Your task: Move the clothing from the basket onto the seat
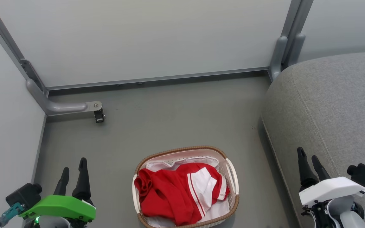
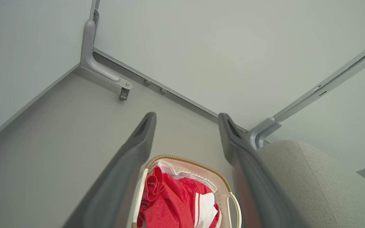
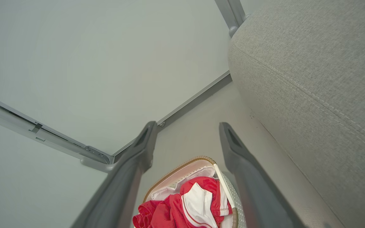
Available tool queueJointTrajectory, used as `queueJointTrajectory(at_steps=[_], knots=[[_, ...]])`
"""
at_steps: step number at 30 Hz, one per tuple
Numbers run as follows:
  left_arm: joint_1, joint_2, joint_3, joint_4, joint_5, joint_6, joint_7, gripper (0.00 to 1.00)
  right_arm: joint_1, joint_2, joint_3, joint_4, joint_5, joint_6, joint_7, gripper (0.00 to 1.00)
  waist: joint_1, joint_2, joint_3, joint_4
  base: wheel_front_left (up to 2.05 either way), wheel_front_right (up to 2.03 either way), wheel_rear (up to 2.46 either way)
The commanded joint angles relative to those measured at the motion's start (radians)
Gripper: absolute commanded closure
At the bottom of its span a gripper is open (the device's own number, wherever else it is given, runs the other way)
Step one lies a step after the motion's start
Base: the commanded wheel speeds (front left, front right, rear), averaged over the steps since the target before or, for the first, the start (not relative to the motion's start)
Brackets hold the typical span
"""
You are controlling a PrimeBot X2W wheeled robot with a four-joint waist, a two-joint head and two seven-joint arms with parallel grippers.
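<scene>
Because the clothing is a loose heap of thin red fabric with white panels, we judge it light, limp and not at all fragile. It will sag and trail from wherever we pinch it, and one piece may drag another along. It lies inside the basket, piled toward the near rim and the left end, with the white liner showing along the far rim. The basket stands on the floor between our two arms, and the seat rises near its right end.

Our left claw hangs over the floor off the basket's left end, fingers spread with nothing between them. Our right claw hangs by the seat's front edge, likewise spread and empty.

We would take hold at the bunched red fold by the basket's left end, or at the raised ridge where the white panel meets the red, since a thick gather gives the fingers something to bite. We should stay shallow, so that we pinch the garment and not the liner beneath, which looks just as soft.
</scene>
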Motion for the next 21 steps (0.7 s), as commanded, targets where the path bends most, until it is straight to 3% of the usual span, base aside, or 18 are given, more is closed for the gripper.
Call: queueJointTrajectory(at_steps=[1,21], knots=[[0.0,0.014,-0.006,-0.008,0.04,0.005,-0.01,0.0,-0.012,-0.004,0.007,-0.004,-0.039,0.0,-0.011,0.0,0.0,0.0,0.002,0.0,0.0,0.0,0.0],[0.023,0.02,-0.044,-0.002,0.272,0.015,-0.067,0.0,-0.017,-0.003,0.034,0.031,-0.302,0.0,-0.069,0.0,0.0,0.0,0.016,0.0,0.0,0.0,0.0]])
